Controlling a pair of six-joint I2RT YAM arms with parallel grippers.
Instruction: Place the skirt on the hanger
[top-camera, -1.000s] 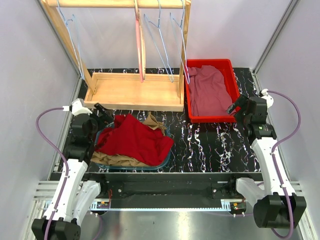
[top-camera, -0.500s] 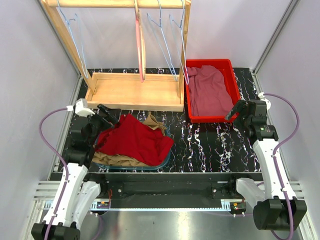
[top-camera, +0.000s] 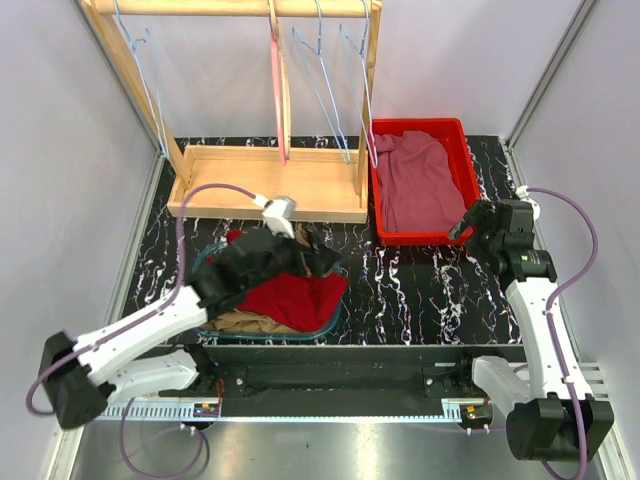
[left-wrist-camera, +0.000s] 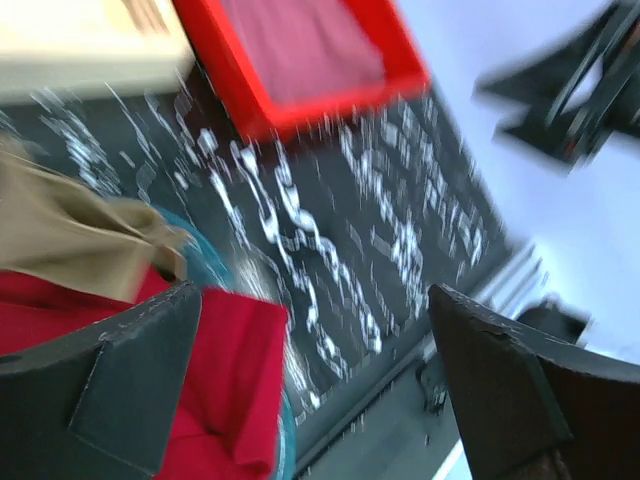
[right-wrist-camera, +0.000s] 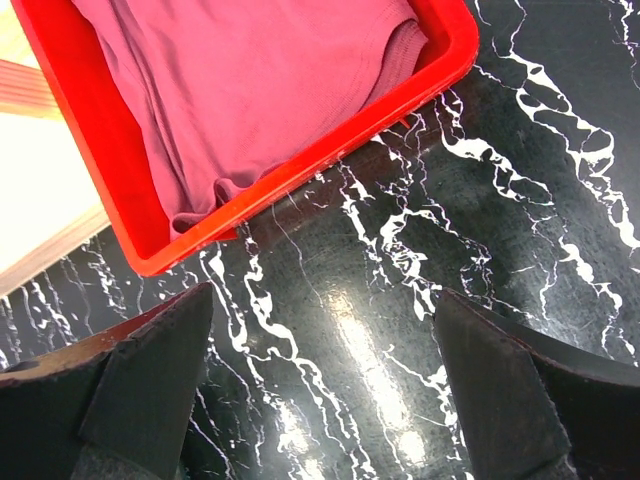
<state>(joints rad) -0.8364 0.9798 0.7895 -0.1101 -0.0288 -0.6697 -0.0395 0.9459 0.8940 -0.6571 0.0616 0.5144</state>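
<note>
A red garment (top-camera: 295, 290) lies over a tan garment (top-camera: 245, 322) in a teal basket (top-camera: 335, 308) at the front left. My left gripper (top-camera: 324, 254) is open and empty, hovering over the basket's right end. In the blurred left wrist view my gripper (left-wrist-camera: 320, 400) has red cloth (left-wrist-camera: 225, 380) by its left finger and tan cloth (left-wrist-camera: 80, 240) further left. A pink hanger (top-camera: 276, 80) and blue wire hangers (top-camera: 325, 90) hang on the wooden rack (top-camera: 265, 182). My right gripper (top-camera: 466, 222) is open and empty over bare table (right-wrist-camera: 400, 300).
A red bin (top-camera: 464, 165) holding a maroon garment (top-camera: 410, 175) stands at the back right, just beyond my right gripper; it also shows in the right wrist view (right-wrist-camera: 300, 170). The rack's wooden base fills the back left. Grey walls close both sides.
My left arm has swung far right and forward, from the basket's left side to over its right end. The red garment looks unmoved. The right arm has barely moved.
</note>
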